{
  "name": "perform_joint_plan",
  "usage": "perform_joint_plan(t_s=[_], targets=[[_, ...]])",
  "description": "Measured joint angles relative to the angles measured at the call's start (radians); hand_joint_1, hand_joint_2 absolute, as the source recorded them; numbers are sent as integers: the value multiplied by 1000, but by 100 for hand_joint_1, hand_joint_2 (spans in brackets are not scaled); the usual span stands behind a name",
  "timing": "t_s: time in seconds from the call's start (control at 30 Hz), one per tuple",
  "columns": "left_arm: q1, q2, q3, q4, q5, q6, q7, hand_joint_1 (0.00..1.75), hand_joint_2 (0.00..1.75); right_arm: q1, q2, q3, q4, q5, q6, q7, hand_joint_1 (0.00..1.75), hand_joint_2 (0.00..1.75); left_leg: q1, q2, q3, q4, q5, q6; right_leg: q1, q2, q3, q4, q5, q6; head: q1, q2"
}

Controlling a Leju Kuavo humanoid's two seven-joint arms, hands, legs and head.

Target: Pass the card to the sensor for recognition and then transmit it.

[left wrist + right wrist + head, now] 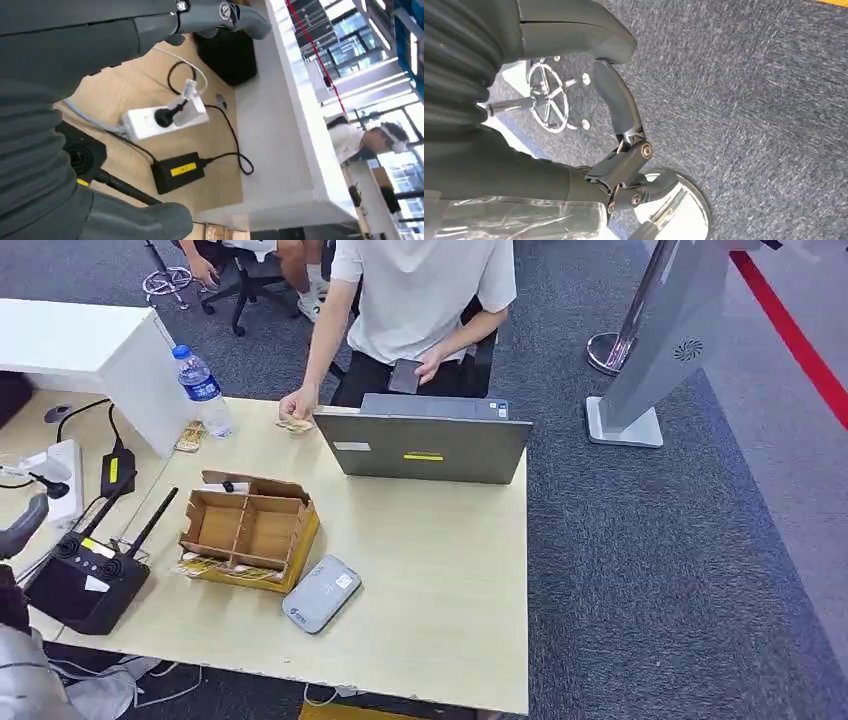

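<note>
The left hand (75, 125) hovers spread and empty above one white power strip (165, 117) and one black adapter (177, 172). A small yellowish card (295, 424) lies well ahead of it under a person's hand (299, 402). One rounded grey sensor (320, 592) sits beside one partitioned cardboard box (250, 530). The right hand (621, 150) hangs over blue-grey carpet (749, 100), its grip unclear.

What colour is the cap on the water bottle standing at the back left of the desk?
Blue; the water bottle cap shows best in the head view.
</note>
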Motion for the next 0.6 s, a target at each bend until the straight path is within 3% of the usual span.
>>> perform_joint_plan(t_s=[0.33, 0.37, 0.6], targets=[[-114, -34, -239, -21, -222, 124, 84, 0, 175, -5, 10, -9, 2, 16, 12, 11, 0, 175, 0, 1, 0, 0, 0, 0, 0, 1, 0, 0, 1, -1, -1, 0], [-127, -38, -269, -21, -246, 138, 95, 0, 175, -6, 10, -11, 3, 17, 14, 12, 0, 0, 0, 1, 0, 0, 0, 0, 0, 1, 0, 0, 1, -1, 0, 0], [-215, -66, -447, -21, -406, 227, 161, 0, 175, -11, 18, -34, 6, 18, 29, 17, 0, 0, 0, 1, 0, 1, 0, 0, 0, 2, 0, 0, 2, 0, -1, 0]])
